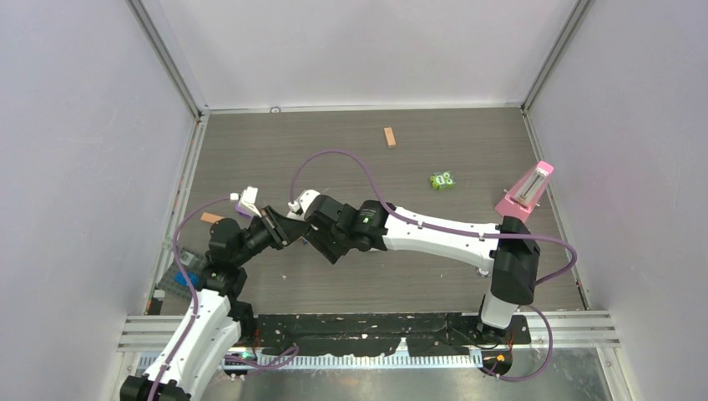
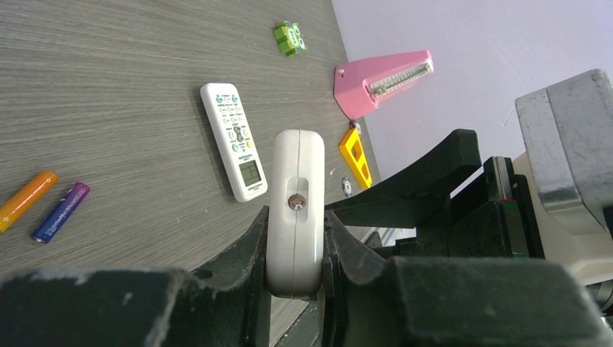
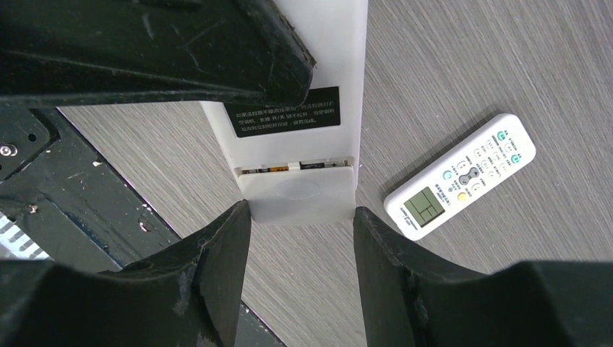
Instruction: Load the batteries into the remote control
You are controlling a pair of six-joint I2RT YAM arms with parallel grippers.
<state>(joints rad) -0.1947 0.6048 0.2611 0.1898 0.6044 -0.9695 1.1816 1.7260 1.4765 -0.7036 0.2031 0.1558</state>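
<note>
left wrist shows two batteries, two white remotes, both left gripper fingers.

Open table around the batteries — second remote close by.

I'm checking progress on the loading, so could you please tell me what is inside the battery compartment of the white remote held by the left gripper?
Through the narrow gap above the partly slid cover, the held remote shows a thin strip of something like cells. The cover hides everything else inside.
</note>
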